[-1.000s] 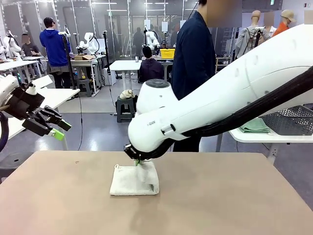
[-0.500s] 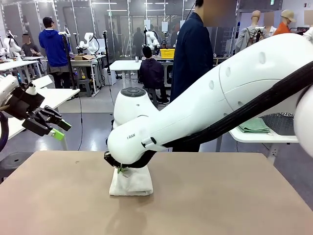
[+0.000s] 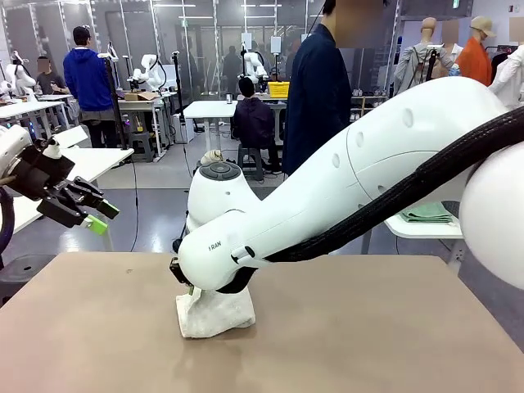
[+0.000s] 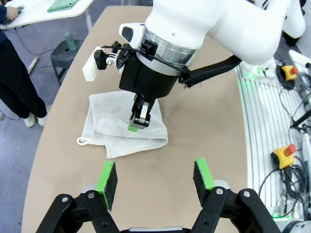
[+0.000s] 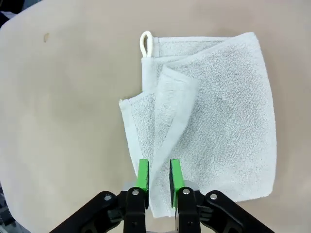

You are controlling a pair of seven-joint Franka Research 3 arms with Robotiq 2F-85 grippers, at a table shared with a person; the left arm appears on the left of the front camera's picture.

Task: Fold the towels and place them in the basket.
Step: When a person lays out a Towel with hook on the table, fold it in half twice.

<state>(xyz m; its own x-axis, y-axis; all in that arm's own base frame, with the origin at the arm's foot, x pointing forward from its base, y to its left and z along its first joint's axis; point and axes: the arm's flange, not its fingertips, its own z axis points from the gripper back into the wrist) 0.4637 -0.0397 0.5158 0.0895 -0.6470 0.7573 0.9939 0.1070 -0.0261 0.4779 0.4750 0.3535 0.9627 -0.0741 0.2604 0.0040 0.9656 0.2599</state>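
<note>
Towel (image 5: 218, 126), white, loosely folded, lies on the tabletop (image 3: 368, 327) left of middle. Right fingers (image 5: 143, 174) narrow, a folded edge between the pads; cannot tell if clamped. Left fingers (image 4: 107, 182) wide, empty, raised at the left. Person (image 3: 319, 98) stands beyond the far side.

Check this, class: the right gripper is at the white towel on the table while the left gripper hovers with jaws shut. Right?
No: the left gripper has its jaws open, as the left wrist view shows. The rest stands.
</note>
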